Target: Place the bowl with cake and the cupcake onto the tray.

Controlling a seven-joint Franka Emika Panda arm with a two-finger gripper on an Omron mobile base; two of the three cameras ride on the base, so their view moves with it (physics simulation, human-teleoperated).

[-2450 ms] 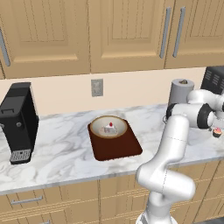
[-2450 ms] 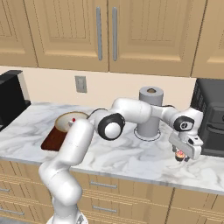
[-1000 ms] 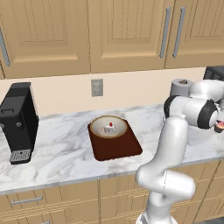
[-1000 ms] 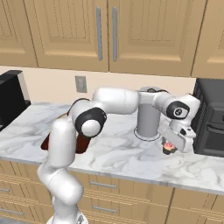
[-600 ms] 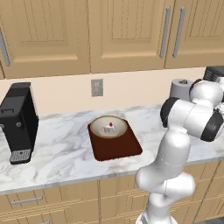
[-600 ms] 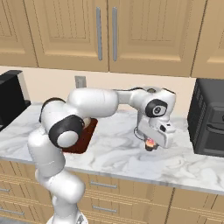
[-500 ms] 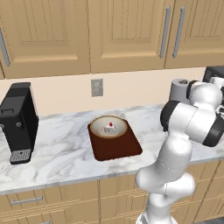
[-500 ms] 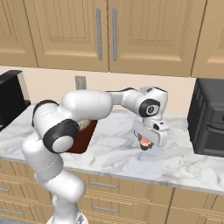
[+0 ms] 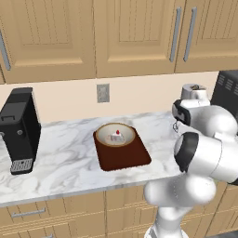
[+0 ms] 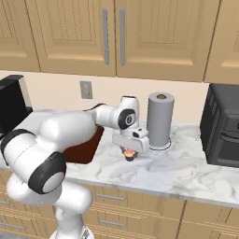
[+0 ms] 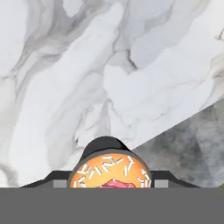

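Cupcake (image 10: 130, 154) clamped between the jaws, above the counter (image 10: 186, 163).

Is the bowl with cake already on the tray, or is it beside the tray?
On the tray. The left base view shows the bowl with cake resting on the far part of the tray, inside its edges.

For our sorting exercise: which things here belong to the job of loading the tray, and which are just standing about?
Job:
- bowl with cake, already on the tray
- cupcake, held in the gripper

Standing about:
- coffee machine
- paper towel roll
- black oven
- wall outlet
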